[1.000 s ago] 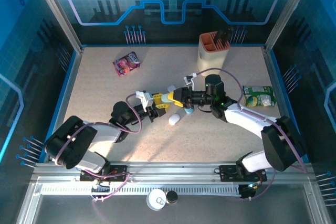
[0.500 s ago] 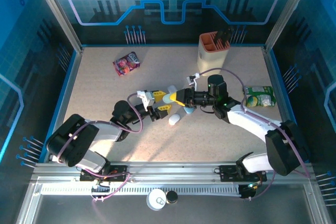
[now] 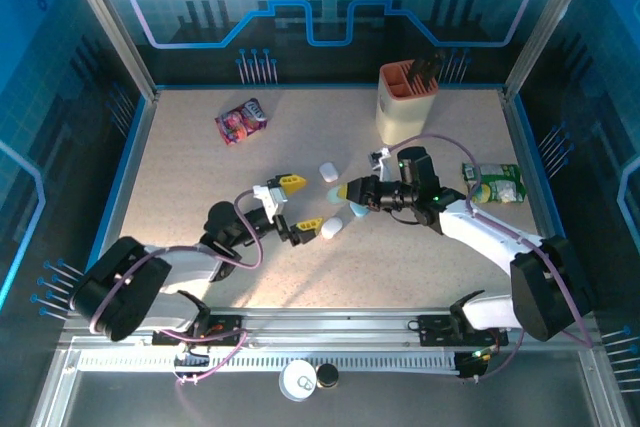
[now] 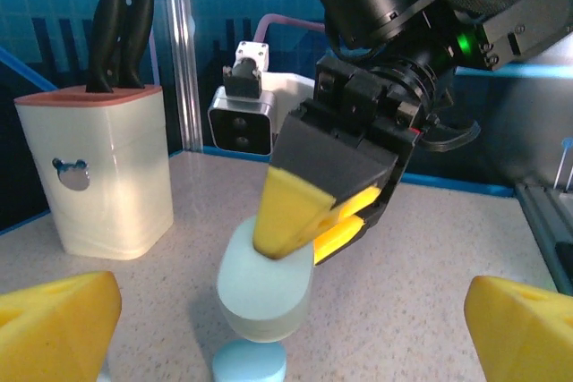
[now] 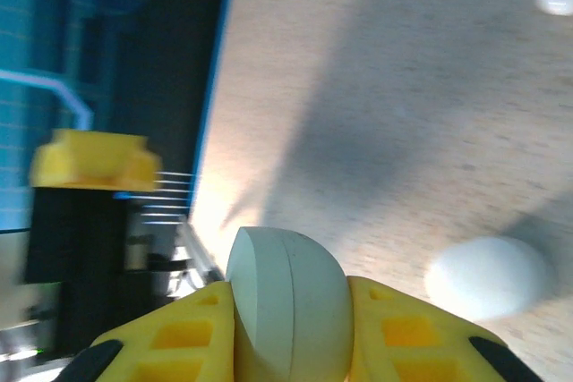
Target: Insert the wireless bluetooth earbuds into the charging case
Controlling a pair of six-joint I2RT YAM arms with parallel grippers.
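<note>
My left hand empty, right hand gripping the charging case.
Left fingers are spread wide. That wrist view shows the clamp, sharp overhead, where the case sits near-left of the knife block.

Bright light casts soft shadows on the table, and the right wrist view is blurred.
</note>
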